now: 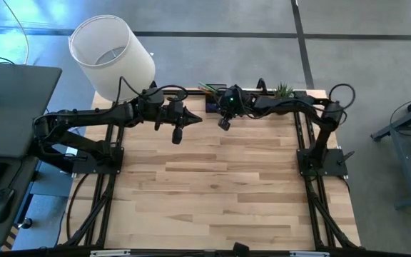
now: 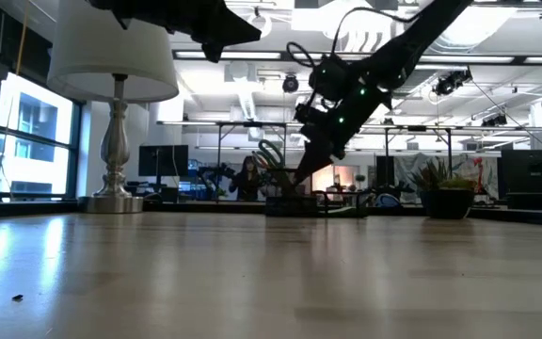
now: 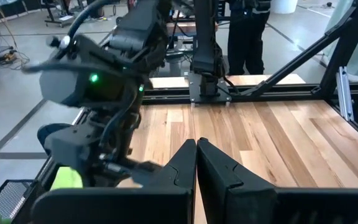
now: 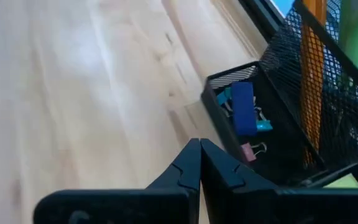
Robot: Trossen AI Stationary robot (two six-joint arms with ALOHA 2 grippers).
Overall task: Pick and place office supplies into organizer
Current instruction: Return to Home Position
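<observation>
Bare table lies open ahead of both arms. The right gripper, fingers pressed together and empty, has the organizer just beside its tips at the table edge; the left gripper is likewise closed and empty

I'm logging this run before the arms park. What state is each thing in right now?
left gripper: shut, empty, raised above the table.
right gripper: shut, empty, close beside the organizer.
organizer: upright at the table's far edge, holding supplies.
orange pencil: standing in the organizer's mesh cup.
blue block: lying in the organizer's low open compartment.
lamp: upright at the far-left corner.
potted plant: upright at the far edge.
</observation>
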